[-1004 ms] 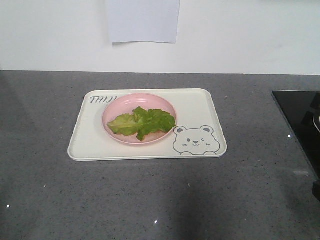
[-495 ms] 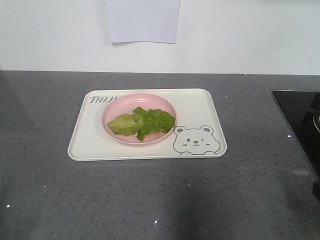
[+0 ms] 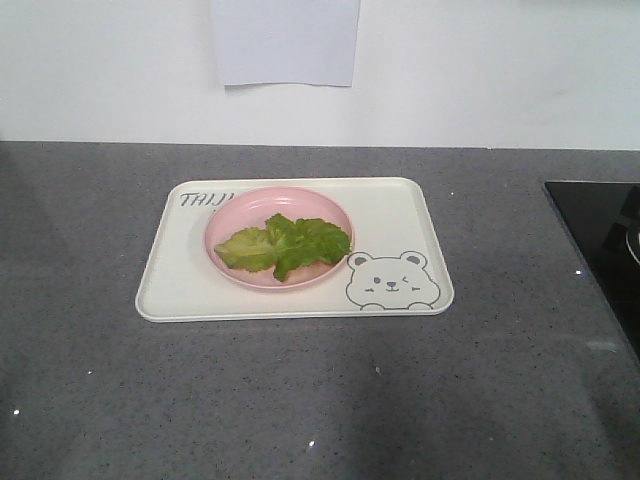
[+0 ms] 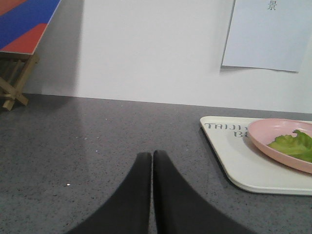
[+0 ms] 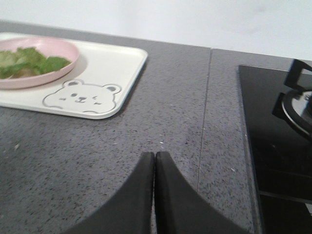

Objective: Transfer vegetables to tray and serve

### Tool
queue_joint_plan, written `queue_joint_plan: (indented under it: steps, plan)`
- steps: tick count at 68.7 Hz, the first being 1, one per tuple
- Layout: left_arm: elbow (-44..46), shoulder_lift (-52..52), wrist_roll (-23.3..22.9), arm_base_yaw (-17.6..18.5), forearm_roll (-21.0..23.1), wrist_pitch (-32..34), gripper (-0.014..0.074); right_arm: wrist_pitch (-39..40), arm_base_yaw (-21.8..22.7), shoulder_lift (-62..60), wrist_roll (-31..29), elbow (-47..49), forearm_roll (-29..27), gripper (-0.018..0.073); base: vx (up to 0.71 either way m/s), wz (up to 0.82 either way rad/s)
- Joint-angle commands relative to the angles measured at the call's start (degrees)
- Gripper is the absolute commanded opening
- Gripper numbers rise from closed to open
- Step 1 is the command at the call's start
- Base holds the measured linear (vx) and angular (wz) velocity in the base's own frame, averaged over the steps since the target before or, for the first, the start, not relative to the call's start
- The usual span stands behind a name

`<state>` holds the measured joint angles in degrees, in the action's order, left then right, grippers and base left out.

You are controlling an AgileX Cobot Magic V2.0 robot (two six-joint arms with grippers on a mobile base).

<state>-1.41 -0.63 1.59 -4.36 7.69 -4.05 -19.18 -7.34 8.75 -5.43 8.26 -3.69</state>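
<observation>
Currently the tray [image 3: 294, 249] lies flat on the grey counter [image 3: 300, 400], with a pink plate [image 3: 279, 236] standing on its middle-left area and partly covering the lettering. The vegetables [image 3: 284, 245] lie inside the plate, spread across its centre. A bear face [image 3: 393, 279] is printed on the tray's near right corner, just beside the plate rim. A sheet of paper [image 3: 286, 41] hangs on the wall behind. A black cooktop [image 3: 605, 250] sits at the counter's right edge, well apart from the tray.

Left gripper [image 4: 152, 161]: fingers pressed together, holding nothing, above bare counter to the left of the tray. Right gripper [image 5: 155, 163]: fingers pressed together, holding nothing, above the counter between the tray and the cooktop.

Compared with the earlier front views, tray, plate and vegetables occupy the same positions; no change is visible
</observation>
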Motion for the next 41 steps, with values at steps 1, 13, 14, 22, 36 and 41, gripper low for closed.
queue_joint_plan:
  steps: [1, 13, 14, 22, 36, 41]
  plan:
    - [-0.6, 0.3, -0.1, 0.0, 0.5, 4.6, -0.0008, 7.9, 2.1, -3.3, 3.4, -2.6, 0.5, -0.0004, 0.0, 0.0]
    - [-0.6, 0.3, -0.1, 0.0, 0.5, 4.6, -0.0008, 12.1, 4.4, -8.9, 5.9, -8.4, 1.8, -0.0004, 0.0, 0.0]
    - [-0.6, 0.3, -0.1, 0.0, 0.5, 4.6, -0.0008, 12.5, 4.5, -9.2, 5.9, -8.7, 2.0, -0.0004, 0.0, 0.0]
    - [-0.6, 0.3, -0.1, 0.0, 0.5, 4.6, -0.0008, 15.9, 5.6, -9.6, 8.0, -10.3, 3.7, -0.0004, 0.0, 0.0]
    - [-0.6, 0.3, -0.1, 0.0, 0.5, 4.6, -0.0008, 19.6, 8.1, -9.6, 10.9, -10.3, 7.4, -0.0004, 0.0, 0.0]
    - [-0.6, 0.3, -0.1, 0.0, 0.5, 4.6, -0.0008, 19.8, 8.7, -9.6, 10.9, -10.3, 7.5, -0.0004, 0.0, 0.0]
